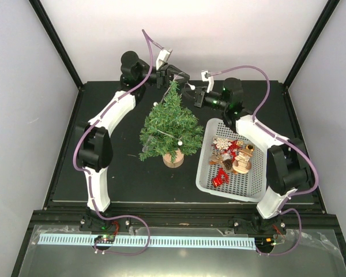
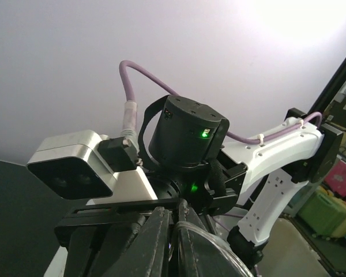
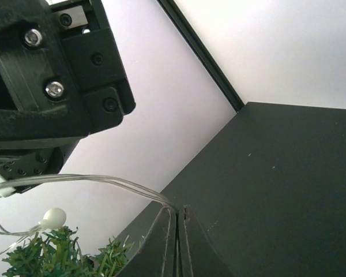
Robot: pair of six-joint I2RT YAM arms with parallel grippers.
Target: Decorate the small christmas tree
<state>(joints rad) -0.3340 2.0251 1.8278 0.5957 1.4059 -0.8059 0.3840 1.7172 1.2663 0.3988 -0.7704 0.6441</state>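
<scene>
Pressed shut, the right pincer (image 3: 176, 231) pinches a thin clear light wire (image 3: 104, 180); a white bulb (image 3: 52, 217) hangs off it just beside this pincer. Facing it, the left pincer (image 2: 172, 245) is likewise closed on that wire. Just below and between both pincers stands the small christmas tree (image 1: 170, 124), its wooden base on the black worktop (image 1: 121, 173).

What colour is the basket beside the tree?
White. The basket shows best in the top external view.

No readable text, label, brand, number or sign in any of three views.
</scene>
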